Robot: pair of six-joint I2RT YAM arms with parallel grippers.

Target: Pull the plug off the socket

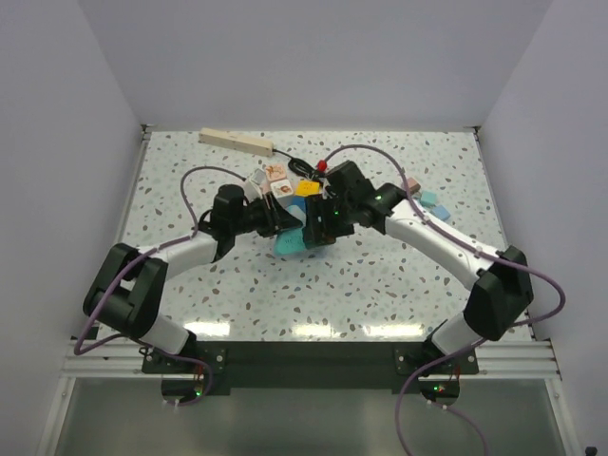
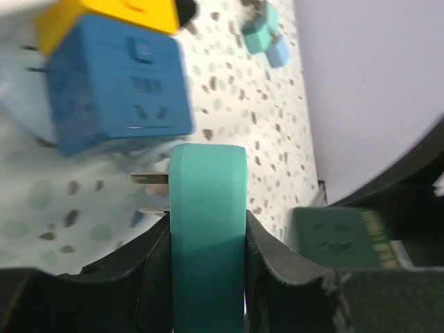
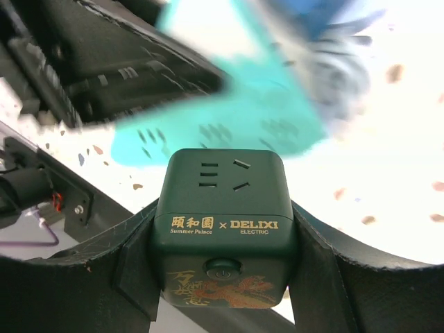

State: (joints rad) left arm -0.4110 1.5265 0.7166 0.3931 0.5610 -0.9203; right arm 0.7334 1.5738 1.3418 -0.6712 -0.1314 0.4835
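Observation:
A long beige power strip with a thin black cord lies at the table's far edge, apart from both grippers. My left gripper is shut on a flat teal outlet block. Its two bare metal prongs stick out to the left, in nothing. My right gripper is shut on a dark green DELIXI outlet cube, which also shows in the left wrist view. The two grippers meet at the table's middle.
A blue outlet cube with a yellow piece on it sits just past the teal block. White cubes and a yellow piece lie behind the grippers. Small teal and blue pieces lie at the right.

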